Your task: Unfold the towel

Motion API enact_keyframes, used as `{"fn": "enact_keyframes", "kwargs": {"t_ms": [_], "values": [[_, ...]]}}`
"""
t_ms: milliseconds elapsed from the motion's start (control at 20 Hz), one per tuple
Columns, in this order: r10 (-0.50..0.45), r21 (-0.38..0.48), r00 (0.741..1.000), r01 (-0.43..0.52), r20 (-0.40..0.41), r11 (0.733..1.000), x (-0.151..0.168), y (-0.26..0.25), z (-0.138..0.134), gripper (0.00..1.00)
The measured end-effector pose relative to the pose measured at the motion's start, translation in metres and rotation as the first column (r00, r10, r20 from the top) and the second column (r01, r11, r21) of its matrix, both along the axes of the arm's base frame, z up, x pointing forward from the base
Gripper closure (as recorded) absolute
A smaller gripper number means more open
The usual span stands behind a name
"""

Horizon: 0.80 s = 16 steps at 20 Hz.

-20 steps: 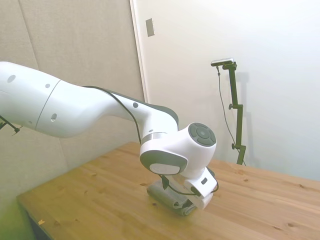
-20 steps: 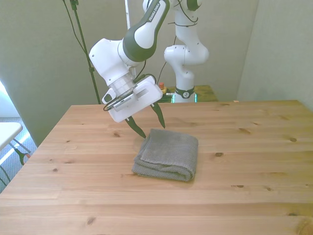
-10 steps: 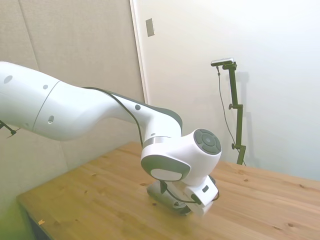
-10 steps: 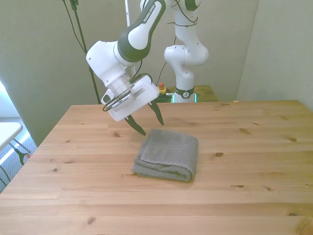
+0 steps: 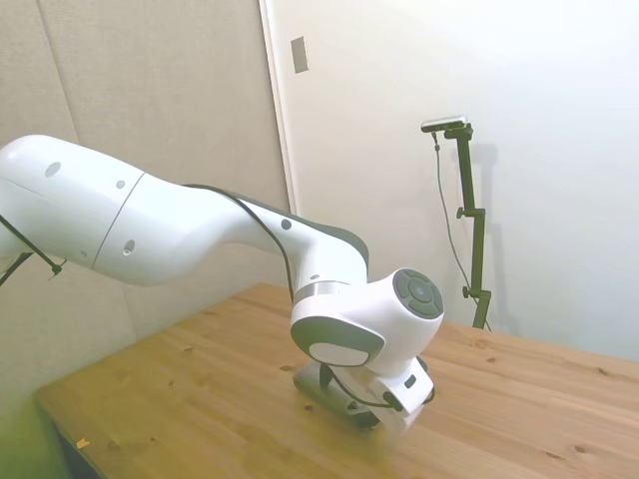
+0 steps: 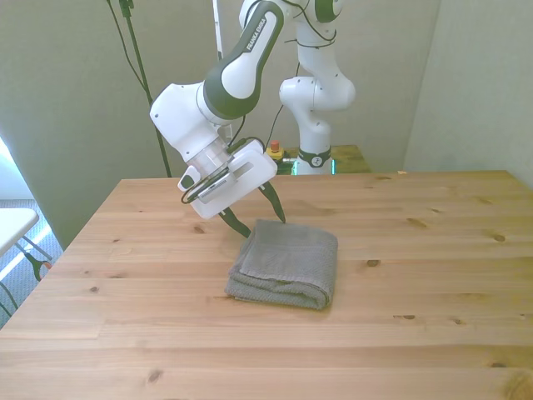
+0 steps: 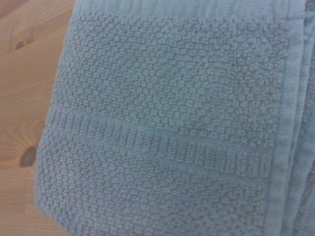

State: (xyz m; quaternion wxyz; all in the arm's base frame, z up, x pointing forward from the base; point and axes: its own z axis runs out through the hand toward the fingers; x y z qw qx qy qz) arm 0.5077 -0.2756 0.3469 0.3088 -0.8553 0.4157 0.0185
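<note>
Hovering at far edge of folded towel [image 6: 285, 262] on bench [image 6: 433, 250], fingers [image 6: 236, 224] apart, empty. Soft, light terry; I'd pinch top layer's corner.

Seen from the side: white arm [image 5: 180, 235] reaching in from nine o'clock, bent down at the wrist over a wooden table [image 5: 200, 389]. Folded grey towel [image 5: 324, 384] lying on the wood, mostly hidden under the wrist, only its edge at seven o'clock of the wrist showing. Gripper fingers hidden behind the wrist housing; state not readable.
</note>
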Motion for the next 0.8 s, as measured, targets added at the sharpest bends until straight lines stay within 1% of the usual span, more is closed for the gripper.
{"fn": "enact_keyframes", "kwargs": {"t_ms": [550, 800], "values": [[0.007, 0.000, 1.000, -0.007, 0.003, 1.000, 0.0008, 0.0016, 0.0003, 1.00], [0.011, -0.002, 1.000, -0.011, 0.017, 1.000, -0.0010, 0.0003, 0.0085, 1.00]]}}
